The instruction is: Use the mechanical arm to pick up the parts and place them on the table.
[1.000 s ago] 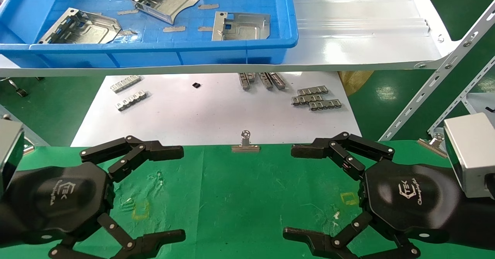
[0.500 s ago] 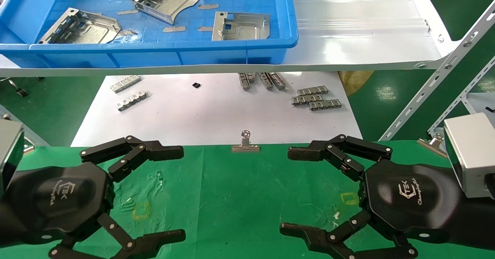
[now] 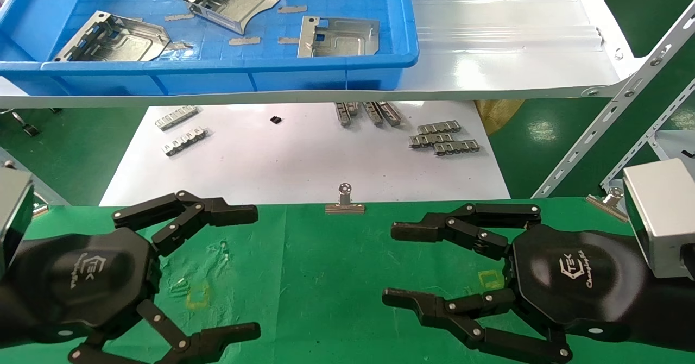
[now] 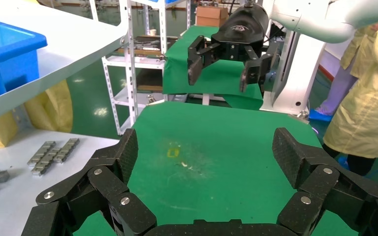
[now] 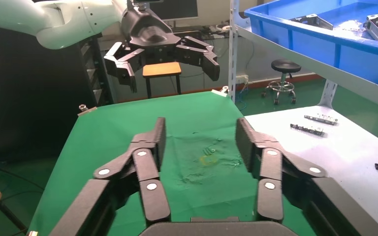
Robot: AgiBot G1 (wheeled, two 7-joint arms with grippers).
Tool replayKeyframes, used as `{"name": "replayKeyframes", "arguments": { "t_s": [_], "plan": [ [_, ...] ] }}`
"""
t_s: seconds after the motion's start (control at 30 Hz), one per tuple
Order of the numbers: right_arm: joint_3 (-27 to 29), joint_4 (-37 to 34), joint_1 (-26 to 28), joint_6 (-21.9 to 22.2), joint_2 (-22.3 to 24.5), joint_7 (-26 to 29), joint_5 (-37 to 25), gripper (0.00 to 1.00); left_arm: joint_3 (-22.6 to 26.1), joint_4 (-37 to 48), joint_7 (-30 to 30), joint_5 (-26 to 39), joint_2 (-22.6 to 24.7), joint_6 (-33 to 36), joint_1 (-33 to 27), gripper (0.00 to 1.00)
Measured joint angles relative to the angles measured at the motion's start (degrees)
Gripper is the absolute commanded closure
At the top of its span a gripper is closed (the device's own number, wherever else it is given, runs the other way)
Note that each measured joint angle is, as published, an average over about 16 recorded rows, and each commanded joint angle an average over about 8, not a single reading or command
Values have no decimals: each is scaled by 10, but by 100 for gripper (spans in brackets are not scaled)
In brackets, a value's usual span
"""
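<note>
Three silvery sheet-metal parts lie in the blue tray on the shelf: one at the left (image 3: 114,38), one at the back (image 3: 233,0), one at the right (image 3: 337,37). Both black arms hover high over the green cloth table (image 3: 326,266), near the tray's height. My left gripper (image 3: 255,271) is wide open and empty; its wrist view (image 4: 206,157) shows only cloth between the fingers. My right gripper (image 3: 390,265) is open and empty, with a narrower gap (image 5: 199,140). Parts in the tray also show in the right wrist view (image 5: 315,19).
The blue tray (image 3: 326,76) sits on a white shelf (image 3: 516,54) above a white sheet (image 3: 298,163) bearing grey ribbed strips (image 3: 442,138). Binder clips (image 3: 345,204) hold the cloth's far edge. A slotted white bracket (image 3: 597,136) slants at the right.
My right gripper's fingers have drawn closer together and reached slightly left. The left arm and the parts have not moved.
</note>
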Motion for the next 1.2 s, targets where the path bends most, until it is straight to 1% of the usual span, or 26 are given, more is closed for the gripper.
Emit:
{"name": "replayKeyframes", "arguments": {
  "t_s": [0.17,0.27,0.37,0.57,0.73,0.77,0.8,1.0,1.03,1.07,1.2],
  "plan": [
    [0,0,0,0,0,0,0,100,11,45,-3,30,27,-4,-73,0],
    [0,0,0,0,0,0,0,100,25,99,-1,64,54,-13,-139,0],
    [0,0,0,0,0,0,0,100,43,173,5,109,90,-34,-215,0],
    [0,0,0,0,0,0,0,100,83,352,34,208,178,-113,-352,0],
    [0,0,0,0,0,0,0,100,112,486,64,279,244,-204,-431,0],
    [0,0,0,0,0,0,0,100,116,508,70,290,256,-223,-442,8],
    [0,0,0,0,0,0,0,95,120,529,75,300,267,-241,-452,21],
    [0,0,0,0,0,0,0,20,137,619,100,337,315,-324,-491,96],
    [0,0,0,0,0,0,0,7,139,629,103,341,321,-334,-495,100],
    [0,0,0,0,0,0,0,0,140,639,106,343,326,-343,-499,100],
    [0,0,0,0,0,0,0,0,143,670,113,350,341,-374,-511,100]
  ]
}}
